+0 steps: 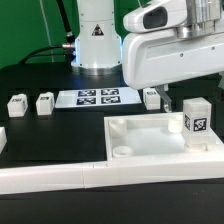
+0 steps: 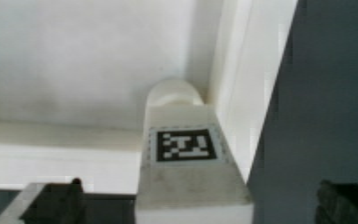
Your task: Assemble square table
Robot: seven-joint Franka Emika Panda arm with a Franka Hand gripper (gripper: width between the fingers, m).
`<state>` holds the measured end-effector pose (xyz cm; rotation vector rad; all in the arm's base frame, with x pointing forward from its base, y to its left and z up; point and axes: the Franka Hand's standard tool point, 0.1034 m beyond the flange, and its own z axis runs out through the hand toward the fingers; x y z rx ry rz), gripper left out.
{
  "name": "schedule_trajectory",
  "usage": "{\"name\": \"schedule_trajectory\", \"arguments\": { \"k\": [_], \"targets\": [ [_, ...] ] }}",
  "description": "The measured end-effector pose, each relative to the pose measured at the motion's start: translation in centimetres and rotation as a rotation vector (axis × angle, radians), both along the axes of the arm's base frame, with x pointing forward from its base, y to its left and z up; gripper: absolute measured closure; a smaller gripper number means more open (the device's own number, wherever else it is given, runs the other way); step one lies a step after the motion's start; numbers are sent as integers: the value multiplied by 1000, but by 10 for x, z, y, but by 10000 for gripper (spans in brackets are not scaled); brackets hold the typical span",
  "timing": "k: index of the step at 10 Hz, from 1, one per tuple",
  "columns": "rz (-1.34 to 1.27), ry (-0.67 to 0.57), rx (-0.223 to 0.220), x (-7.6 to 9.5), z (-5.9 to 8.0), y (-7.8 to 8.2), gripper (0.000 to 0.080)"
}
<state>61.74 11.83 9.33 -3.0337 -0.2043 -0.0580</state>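
The square table's white slab [image 1: 150,140] lies rim up on the black table. One white tagged leg [image 1: 196,118] stands upright at the slab's near corner on the exterior view's right. It also shows in the wrist view [image 2: 190,150], against the slab's inner corner [image 2: 69,110]. My gripper [image 2: 197,205] is open just above this leg, with its dark fingers [image 2: 51,200] wide apart on either side and not touching it. In the exterior view the arm's white hand [image 1: 170,50] hangs over the leg. Three more legs lie loose farther back than the slab [image 1: 17,105] [image 1: 45,102] [image 1: 151,98].
The marker board [image 1: 98,97] lies flat at the back, in front of the arm's base [image 1: 95,45]. A long white border wall [image 1: 60,178] runs along the front, against the slab's near edge.
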Motion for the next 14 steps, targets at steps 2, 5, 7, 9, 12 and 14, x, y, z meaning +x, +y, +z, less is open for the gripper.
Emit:
{"name": "schedule_trajectory", "arguments": {
  "k": [2, 5, 7, 9, 12, 14],
  "targets": [
    [-4, 126, -13, 14, -1, -12, 150],
    [-43, 117, -12, 19, -7, -9, 150],
    [-61, 120, -13, 19, -8, -9, 163],
    [-100, 124, -14, 19, -8, -9, 510],
    [-357, 150, -16, 18, -8, -7, 509],
    [-528, 169, -12, 18, -8, -4, 509]
  ]
}}
